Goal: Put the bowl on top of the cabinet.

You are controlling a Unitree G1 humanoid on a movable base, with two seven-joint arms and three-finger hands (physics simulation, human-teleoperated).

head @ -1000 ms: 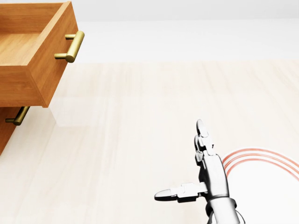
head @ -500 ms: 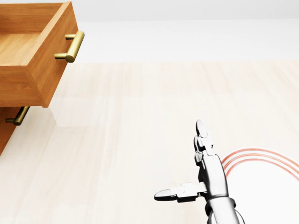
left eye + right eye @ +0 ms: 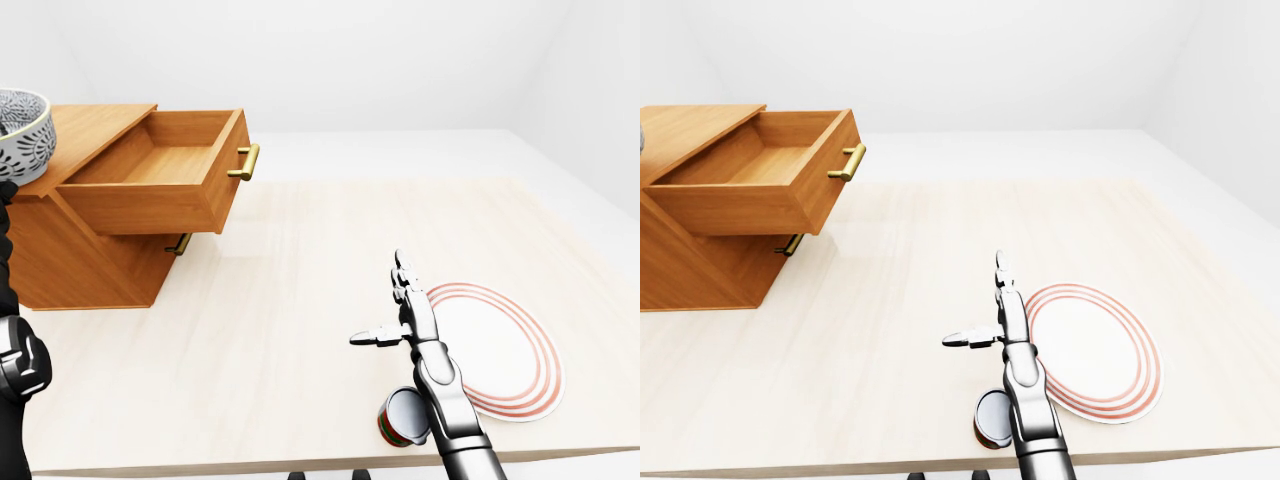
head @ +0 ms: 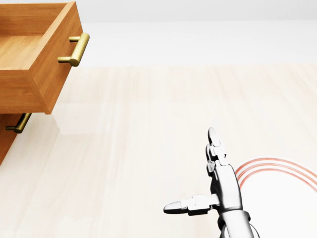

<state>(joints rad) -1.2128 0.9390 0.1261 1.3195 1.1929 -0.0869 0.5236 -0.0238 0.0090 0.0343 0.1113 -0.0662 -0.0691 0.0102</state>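
The patterned grey-and-white bowl (image 3: 20,132) shows at the far left edge of the left-eye view, at the level of the wooden cabinet's top (image 3: 95,125); whether it rests there or is held I cannot tell. My dark left arm (image 3: 14,360) rises along that edge to just under the bowl, and its fingers are cut off by the edge. The right hand (image 3: 378,300) hovers open over the table, low and right of centre, fingers straight and thumb pointing left, with nothing in it.
The cabinet's top drawer (image 3: 160,175) is pulled out over the table and empty, with a brass handle (image 3: 245,162). A white plate with red rings (image 3: 500,345) lies right of the right hand. A small can (image 3: 400,418) lies near the table's bottom edge.
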